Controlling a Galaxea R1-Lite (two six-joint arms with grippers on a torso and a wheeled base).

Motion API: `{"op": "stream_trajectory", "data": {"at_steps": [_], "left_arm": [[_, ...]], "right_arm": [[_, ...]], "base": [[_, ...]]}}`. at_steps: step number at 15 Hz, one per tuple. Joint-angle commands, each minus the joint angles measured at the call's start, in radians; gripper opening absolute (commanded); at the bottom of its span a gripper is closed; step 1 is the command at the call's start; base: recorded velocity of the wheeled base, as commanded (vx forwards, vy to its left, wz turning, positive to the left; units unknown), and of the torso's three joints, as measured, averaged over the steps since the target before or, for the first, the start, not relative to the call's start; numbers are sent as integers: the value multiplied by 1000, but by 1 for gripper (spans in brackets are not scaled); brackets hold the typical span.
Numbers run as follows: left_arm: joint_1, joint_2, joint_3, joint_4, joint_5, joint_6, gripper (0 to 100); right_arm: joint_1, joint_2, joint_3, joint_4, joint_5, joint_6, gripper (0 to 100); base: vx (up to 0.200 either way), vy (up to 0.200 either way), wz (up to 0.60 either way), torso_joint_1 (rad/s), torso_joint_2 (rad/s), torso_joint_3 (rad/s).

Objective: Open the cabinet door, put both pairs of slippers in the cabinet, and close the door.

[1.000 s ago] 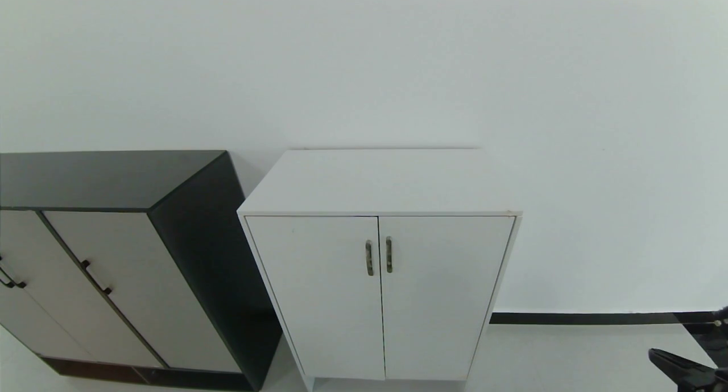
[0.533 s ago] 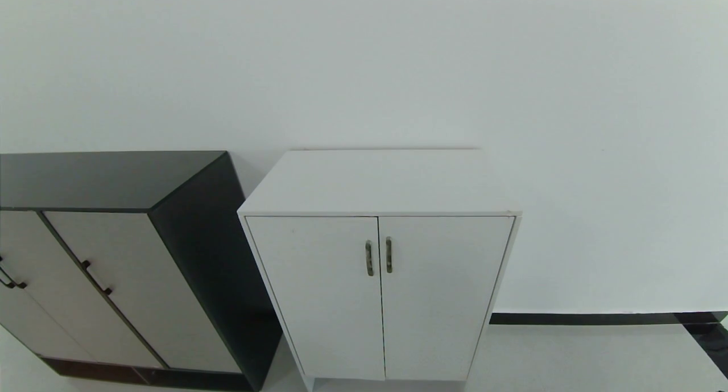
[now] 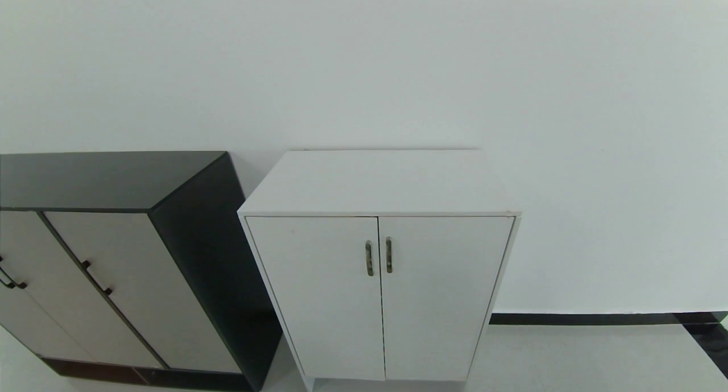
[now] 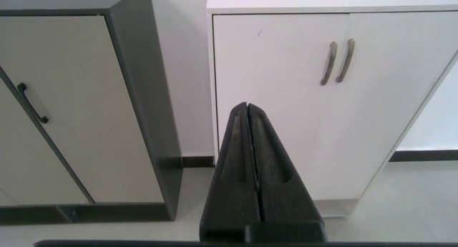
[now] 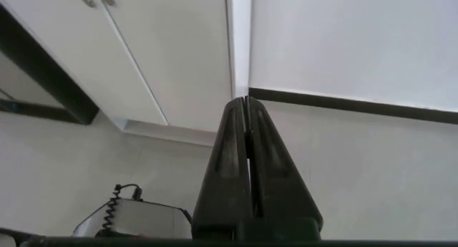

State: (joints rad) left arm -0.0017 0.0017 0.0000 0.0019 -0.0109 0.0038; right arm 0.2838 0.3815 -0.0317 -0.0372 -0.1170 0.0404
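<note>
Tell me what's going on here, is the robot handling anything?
Nothing is being handled right now. The white cabinet has both doors shut, its two handles side by side at the middle. The left gripper and the right gripper are both shut and empty, apart from the cabinet and touching neither door. A dark cabinet stands beside it, on the robot's left. What the shut doors hide cannot be told.

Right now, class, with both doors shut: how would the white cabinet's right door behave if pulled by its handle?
The right door looks like a flat rigid panel, so it should swing stiffly, not flex. Its handle is a slim metallic bar, possibly slippery. The white cabinet stands broad and upright by the wall, so it probably won't tip.
</note>
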Motion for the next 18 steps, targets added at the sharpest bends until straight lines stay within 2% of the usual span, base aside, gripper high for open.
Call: {"op": "stream_trajectory", "data": {"at_steps": [1, 3, 5, 7, 10, 11, 15, 18], "left_arm": [[0, 0, 0, 0, 0, 1, 0], [0, 0, 0, 1, 0, 1, 0], [0, 0, 0, 1, 0, 1, 0], [0, 0, 0, 0, 0, 1, 0], [0, 0, 0, 1, 0, 1, 0], [0, 0, 0, 1, 0, 1, 0], [0, 0, 0, 0, 0, 1, 0], [0, 0, 0, 1, 0, -1, 0]], "right_arm": [[5, -26, 29, 3, 17, -2, 0], [11, -41, 29, 3, 25, -1, 0], [72, -98, 30, 40, 59, -34, 0], [69, -84, 30, 43, 73, -62, 0], [-115, -98, 32, 42, 69, -60, 0], [-146, -128, 32, 42, 69, -60, 0], [-180, -286, 30, 42, 69, -60, 0], [-178, -283, 30, 42, 68, -56, 0]], "base": [[0, 0, 0, 0, 0, 0], [0, 0, 0, 0, 0, 0], [0, 0, 0, 0, 0, 0], [0, 0, 0, 0, 0, 0], [0, 0, 0, 0, 0, 0], [0, 0, 0, 0, 0, 0], [0, 0, 0, 0, 0, 0], [0, 0, 0, 0, 0, 0]]}}
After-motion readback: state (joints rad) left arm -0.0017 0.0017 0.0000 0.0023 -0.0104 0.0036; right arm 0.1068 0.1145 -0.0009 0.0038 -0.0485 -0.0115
